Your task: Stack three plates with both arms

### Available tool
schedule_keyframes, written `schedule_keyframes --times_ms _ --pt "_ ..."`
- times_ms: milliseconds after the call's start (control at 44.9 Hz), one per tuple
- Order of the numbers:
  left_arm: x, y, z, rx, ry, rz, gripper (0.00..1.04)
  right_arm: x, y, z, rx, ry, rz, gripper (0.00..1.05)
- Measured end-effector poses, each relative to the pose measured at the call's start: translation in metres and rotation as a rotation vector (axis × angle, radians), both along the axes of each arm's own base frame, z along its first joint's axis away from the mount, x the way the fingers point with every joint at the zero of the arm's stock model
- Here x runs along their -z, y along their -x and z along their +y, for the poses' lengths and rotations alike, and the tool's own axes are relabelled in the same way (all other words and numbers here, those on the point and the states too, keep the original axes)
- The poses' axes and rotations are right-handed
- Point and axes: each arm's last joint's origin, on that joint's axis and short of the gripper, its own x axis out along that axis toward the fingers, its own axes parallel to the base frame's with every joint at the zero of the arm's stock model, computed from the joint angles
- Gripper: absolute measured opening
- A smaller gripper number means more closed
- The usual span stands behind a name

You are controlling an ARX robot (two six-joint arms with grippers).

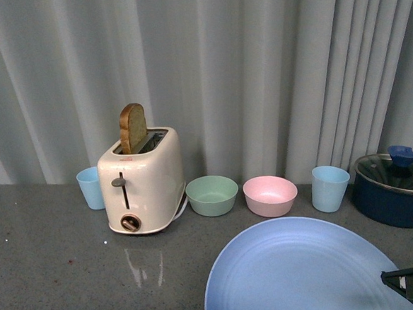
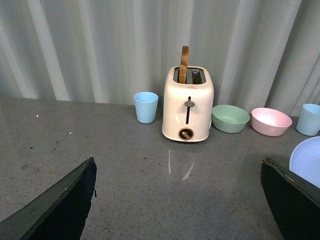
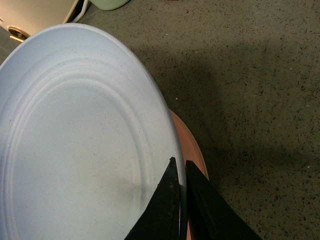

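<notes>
Right hand [image 3: 181, 200] pinching blue plate [image 3: 75, 150] rim above pink plate [image 3: 192, 150]; left hand [image 2: 175, 200] open, empty. Cream plate unseen; stacking unfinished.

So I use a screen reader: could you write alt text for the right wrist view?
The right gripper pinches the rim of a light blue plate, held above a pink plate whose edge peeks out beneath. Behind lies a speckled grey counter.

Matte plastic blue plate [image 1: 299, 269]; glossy cream toaster [image 1: 141, 181]; speckled stone-like counter [image 1: 52, 272]
</notes>
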Motion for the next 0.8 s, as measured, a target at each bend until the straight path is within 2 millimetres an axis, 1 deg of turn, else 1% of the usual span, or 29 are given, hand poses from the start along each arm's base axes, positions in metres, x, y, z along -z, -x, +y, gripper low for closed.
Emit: schedule_keyframes --times_ms 111,312,802 --pt "0.000 0.000 0.000 0.000 0.000 0.000 0.98 0.002 -0.003 0.003 -0.003 -0.010 0.007 0.03" --pt "0.000 0.000 0.000 0.000 0.000 0.000 0.98 0.012 -0.003 0.010 -0.019 -0.003 0.048 0.03" --pt "0.000 0.000 0.000 0.000 0.000 0.000 0.98 0.023 -0.001 0.010 -0.014 0.006 0.096 0.03"
